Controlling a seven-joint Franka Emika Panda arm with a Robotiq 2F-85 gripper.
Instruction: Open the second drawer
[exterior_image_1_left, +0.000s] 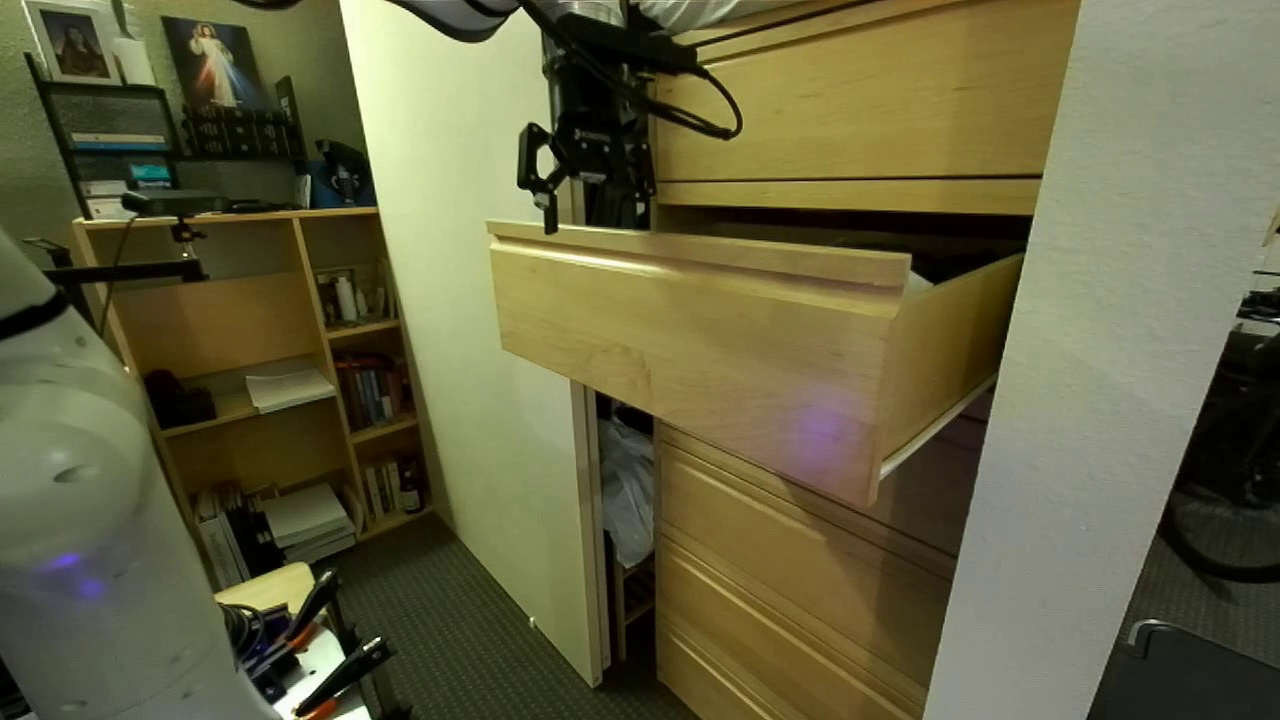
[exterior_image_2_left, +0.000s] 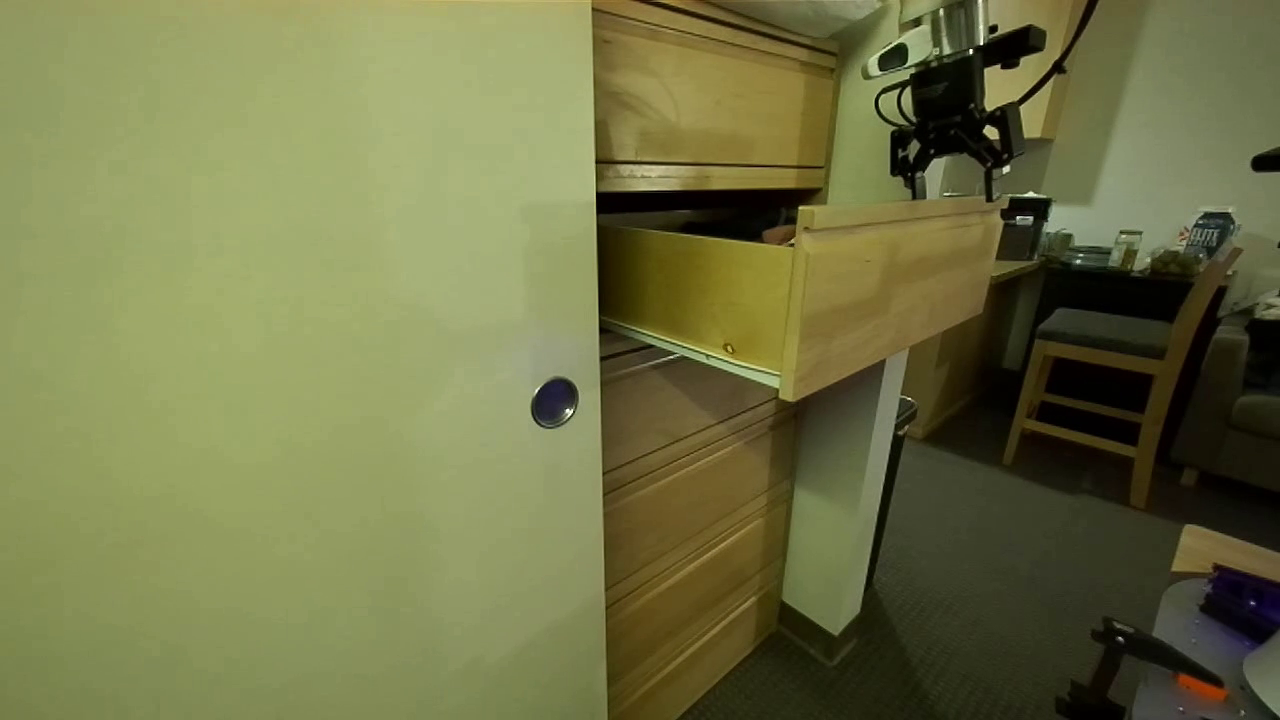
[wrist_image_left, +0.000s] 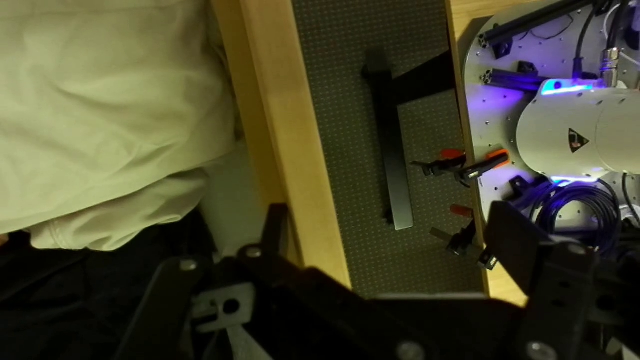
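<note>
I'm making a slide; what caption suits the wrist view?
Open gripper at the front edge of the pulled-out second drawer, pale cloth inside.

The floor (exterior_image_1_left: 450, 610) is dark speckled carpet. In an exterior view, a blond-wood bookcase (exterior_image_1_left: 225, 330) with books (exterior_image_1_left: 375, 390) and papers (exterior_image_1_left: 290, 390) stands near an olive-grey wall (exterior_image_1_left: 310, 50), a picture (exterior_image_1_left: 213, 65) of a robed figure above it. A tall cream door panel (exterior_image_2_left: 300, 400) bears a round metal pull (exterior_image_2_left: 554, 402). A wooden chair (exterior_image_2_left: 1190, 320) with a grey seat (exterior_image_2_left: 1105, 332) stands near grey upholstered seating (exterior_image_2_left: 1215, 400). The light is dim and yellowish.
</note>
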